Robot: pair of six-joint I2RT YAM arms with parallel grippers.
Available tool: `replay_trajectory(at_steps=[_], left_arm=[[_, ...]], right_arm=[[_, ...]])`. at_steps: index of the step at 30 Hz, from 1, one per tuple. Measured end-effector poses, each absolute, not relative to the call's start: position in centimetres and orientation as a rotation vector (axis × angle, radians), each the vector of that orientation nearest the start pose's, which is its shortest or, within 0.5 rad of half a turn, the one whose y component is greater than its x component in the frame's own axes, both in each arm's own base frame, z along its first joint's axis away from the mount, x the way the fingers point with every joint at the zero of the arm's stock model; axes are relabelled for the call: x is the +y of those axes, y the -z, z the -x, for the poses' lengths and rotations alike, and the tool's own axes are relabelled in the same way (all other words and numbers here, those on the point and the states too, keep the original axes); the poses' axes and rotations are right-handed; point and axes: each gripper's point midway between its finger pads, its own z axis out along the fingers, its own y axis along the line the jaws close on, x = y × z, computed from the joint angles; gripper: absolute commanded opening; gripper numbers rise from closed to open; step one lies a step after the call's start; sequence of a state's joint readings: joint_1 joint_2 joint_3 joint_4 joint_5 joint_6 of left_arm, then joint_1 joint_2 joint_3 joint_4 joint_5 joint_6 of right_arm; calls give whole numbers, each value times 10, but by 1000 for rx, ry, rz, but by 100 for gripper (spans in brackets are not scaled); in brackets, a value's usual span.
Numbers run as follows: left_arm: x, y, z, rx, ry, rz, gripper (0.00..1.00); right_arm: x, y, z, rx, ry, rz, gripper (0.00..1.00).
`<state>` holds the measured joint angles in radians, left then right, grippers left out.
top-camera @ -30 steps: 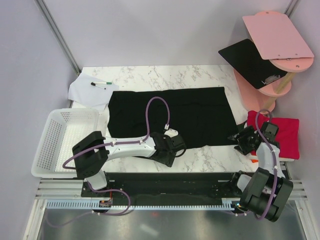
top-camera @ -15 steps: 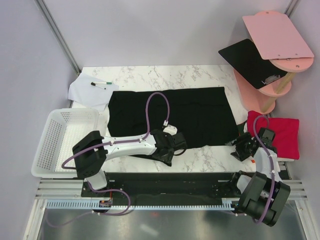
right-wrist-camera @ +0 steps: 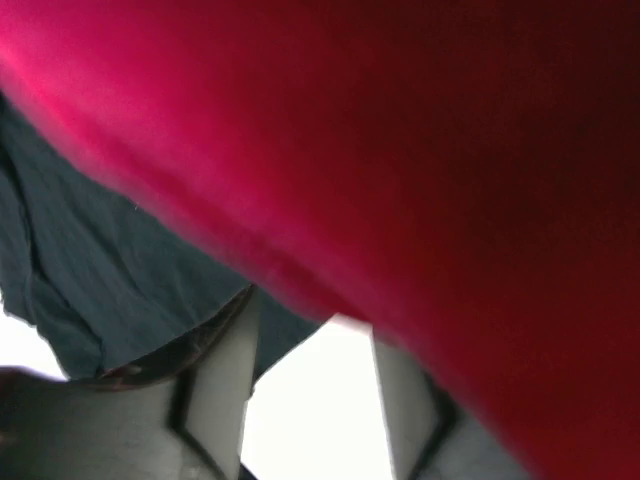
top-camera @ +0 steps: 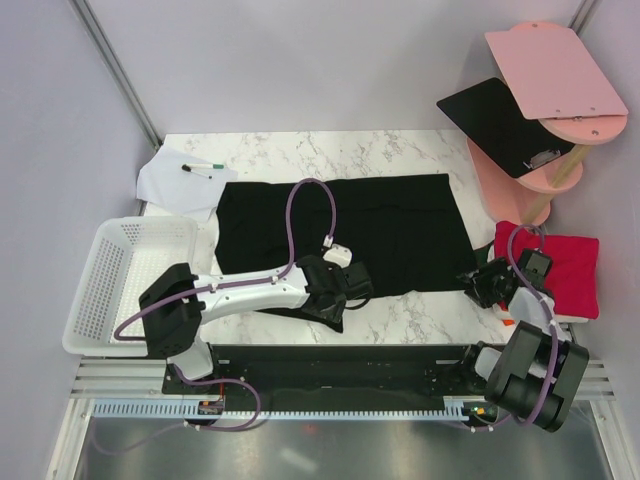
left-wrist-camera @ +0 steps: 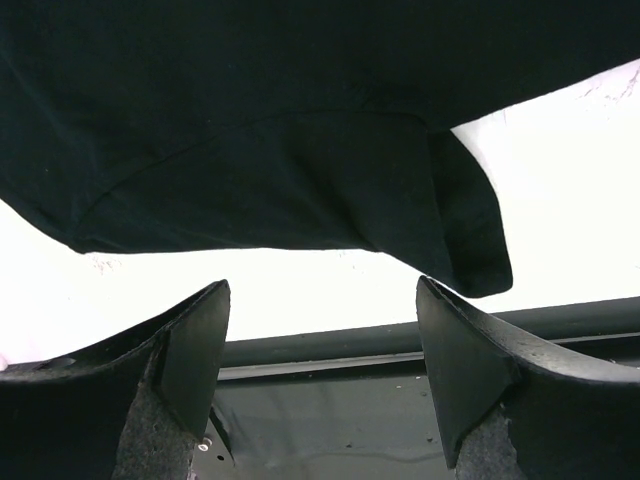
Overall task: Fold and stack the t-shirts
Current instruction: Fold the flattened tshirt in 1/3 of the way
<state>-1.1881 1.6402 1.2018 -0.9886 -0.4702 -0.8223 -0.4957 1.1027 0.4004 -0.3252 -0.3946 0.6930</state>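
A black t-shirt [top-camera: 385,225] lies spread flat across the middle of the table. My left gripper [top-camera: 338,300] hovers over its front hem near the table's front edge. In the left wrist view that gripper [left-wrist-camera: 322,292] is open and empty, with the black t-shirt [left-wrist-camera: 280,120] and a folded-under corner just beyond its fingertips. A folded crimson red t-shirt [top-camera: 565,265] lies at the right edge. My right gripper [top-camera: 478,283] sits between the red shirt and the black shirt's front right corner. Its wrist view shows the gripper [right-wrist-camera: 312,335] open over bare table, the red t-shirt [right-wrist-camera: 450,150] close above, and dark cloth [right-wrist-camera: 90,270] at left.
A white mesh basket [top-camera: 105,290] stands at the front left. A white paper sheet [top-camera: 175,185] with a marker lies at the back left. A pink stand [top-camera: 520,175] at the back right carries a black board [top-camera: 495,125] and a pink board [top-camera: 555,70].
My right gripper has barely moved, staying between the red t-shirt and the black shirt's front right corner, its jaws a little narrower. My left gripper has risen slightly above the black shirt's hem.
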Motion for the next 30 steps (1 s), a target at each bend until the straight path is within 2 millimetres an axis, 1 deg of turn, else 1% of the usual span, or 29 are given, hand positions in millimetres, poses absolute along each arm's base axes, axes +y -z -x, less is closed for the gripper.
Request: replay_trajectory(at_steps=[3,5,7,8,10,11,14,18,19,22,23,24,25,26,28,30], left_arm=[[-252,-77,-154,2635,-201,-454,81],[-253,-73,-151,2639,-217,-469,82],[-256,-70,-148,2641,-228,-488,81],[-258,-69,-147,2640,-229,-492,81],[-260,-69,-146,2640,-231,-501,82],[-261,-70,-145,2639,-229,-503,81],[-263,-72,-144,2637,-230,-510,81],[-267,-67,-143,2640,-249,-527,80],[-268,-65,-142,2642,-259,-535,80],[-269,-55,-139,2648,-296,-563,80],[-270,-52,-138,2651,-308,-574,81],[-270,-50,-137,2651,-318,-580,81],[-271,-47,-136,2653,-326,-588,81],[-272,-46,-136,2652,-331,-593,81],[-272,-45,-134,2652,-334,-601,81],[-274,-46,-134,2650,-330,-603,83]], right_arm=[[-27,-22,-239,2214,-564,-1326,33],[-29,-19,-242,2203,-563,-1325,28],[-31,-17,-245,2188,-565,-1315,27],[-31,-17,-247,2181,-567,-1308,24],[-33,-16,-250,2173,-564,-1292,16],[-34,-16,-251,2171,-561,-1283,9],[-36,-15,-251,2174,-543,-1261,3],[-37,-16,-249,2178,-521,-1214,2],[-36,-17,-247,2179,-515,-1201,3],[-32,-25,-243,2162,-516,-1154,17],[-31,-29,-242,2154,-523,-1132,25],[-30,-34,-242,2147,-525,-1109,36],[-29,-37,-241,2145,-523,-1092,41],[-26,-41,-239,2153,-516,-1055,43],[-21,-46,-238,2164,-511,-1012,51],[-11,-50,-239,2196,-515,-949,58]])
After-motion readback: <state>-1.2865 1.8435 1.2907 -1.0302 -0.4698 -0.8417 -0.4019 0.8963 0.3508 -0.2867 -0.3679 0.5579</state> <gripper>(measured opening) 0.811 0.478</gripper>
